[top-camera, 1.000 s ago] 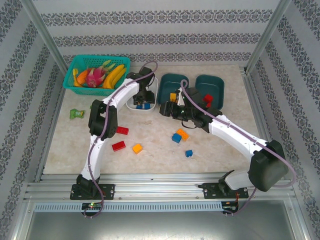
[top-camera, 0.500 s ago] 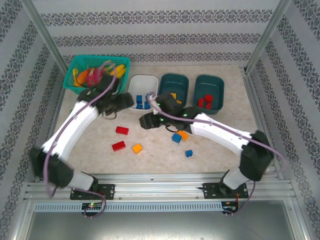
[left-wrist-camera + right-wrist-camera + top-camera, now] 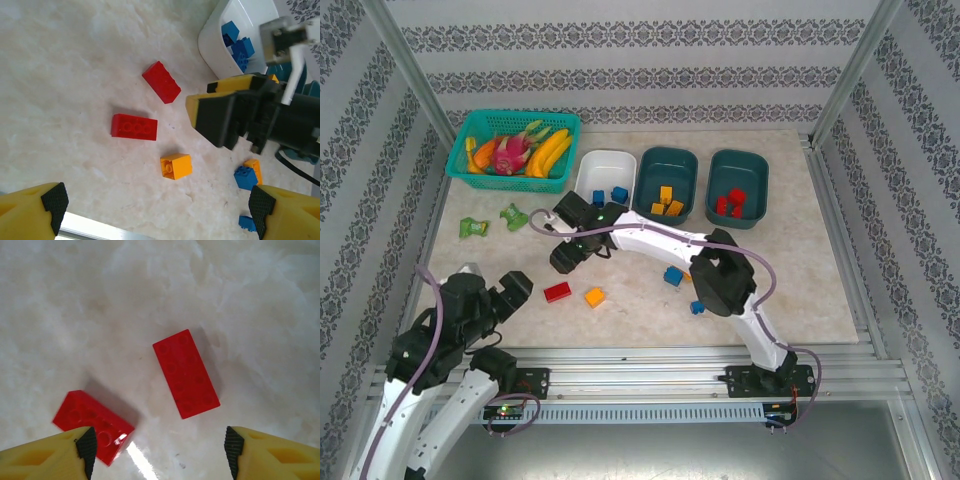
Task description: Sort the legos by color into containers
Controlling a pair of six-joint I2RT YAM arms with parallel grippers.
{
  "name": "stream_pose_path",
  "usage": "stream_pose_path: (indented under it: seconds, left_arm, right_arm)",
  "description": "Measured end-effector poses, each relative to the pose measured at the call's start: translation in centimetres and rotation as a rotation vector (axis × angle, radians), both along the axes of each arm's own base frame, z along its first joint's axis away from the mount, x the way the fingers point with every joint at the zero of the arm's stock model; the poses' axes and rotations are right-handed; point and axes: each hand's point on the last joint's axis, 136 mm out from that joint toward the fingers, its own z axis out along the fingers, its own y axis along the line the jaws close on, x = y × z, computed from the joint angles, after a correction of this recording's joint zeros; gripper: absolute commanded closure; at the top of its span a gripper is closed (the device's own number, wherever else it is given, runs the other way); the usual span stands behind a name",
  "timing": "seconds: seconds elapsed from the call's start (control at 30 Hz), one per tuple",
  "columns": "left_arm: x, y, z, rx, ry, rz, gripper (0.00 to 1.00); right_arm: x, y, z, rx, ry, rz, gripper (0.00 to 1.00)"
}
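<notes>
- Hovering partly open and empty, the right gripper (image 3: 159, 452) has two small red studded plastic bricks below it on the marbled table (image 3: 60, 300): one (image 3: 186, 373) lies ahead, between the fingers, and the other (image 3: 93, 426) is just beside one of its fingertips (image 3: 86, 446)
- left gripper (image 3: 156, 207) spread wider, holding nothing, with a small orange plastic brick (image 3: 176, 165) ahead of it
- white rounded plastic tub (image 3: 592, 163) holds blue bricks (image 3: 618, 193); middle dark teal tub (image 3: 667, 153) holds orange ones; right-hand teal tub (image 3: 740, 155) holds red ones

Tabletop (image 3: 820, 270): beige marble-look, fills centre. Walls (image 3: 640, 40): white, grey floral stripe bands, at 9, 12 and 3 o'clock. Metal posts (image 3: 408, 70) at 11 and 1 o'clock, leaning outward. Ribbed aluminium rail (image 3: 640, 378) along 6 o'clock edge, grey metal sheet (image 3: 640, 450) below it. Light even, shadows soft. Small glare spot (image 3: 131, 452) on tabletop.
</notes>
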Motion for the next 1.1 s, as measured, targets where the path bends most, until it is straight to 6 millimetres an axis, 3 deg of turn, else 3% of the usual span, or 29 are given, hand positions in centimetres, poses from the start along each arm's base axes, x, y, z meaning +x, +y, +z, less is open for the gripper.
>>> stream_pose_path:
  seconds: [0.23,0.5,0.73,0.97,1.1]
  left_arm:
    - [-0.9,0.3,-0.7,-0.002,0.038,0.015,0.05]
    - [-1.2,0.4,-0.9,0.002,0.056,0.012,0.05]
    - [-1.4,0.4,-0.5,0.001,0.051,0.011,0.06]
    - [-1.5,-0.1,-0.5,-0.016,0.054,-0.015,0.06]
    - [-1.1,-0.9,-0.2,-0.038,0.034,-0.052,0.06]
  right_arm:
    - [1.2,0.8,-3.0,-0.112,-0.011,-0.005,0.19]
    - [2.1,1.3,-5.6,-0.170,-0.011,-0.014,0.23]
    - [2.9,1.3,-7.3,-0.218,-0.026,-0.033,0.42]
    - [3.4,1.0,-7.3,-0.236,-0.044,-0.048,0.70]
    - [3.5,1.0,-6.9,-0.231,-0.048,-0.060,0.75]
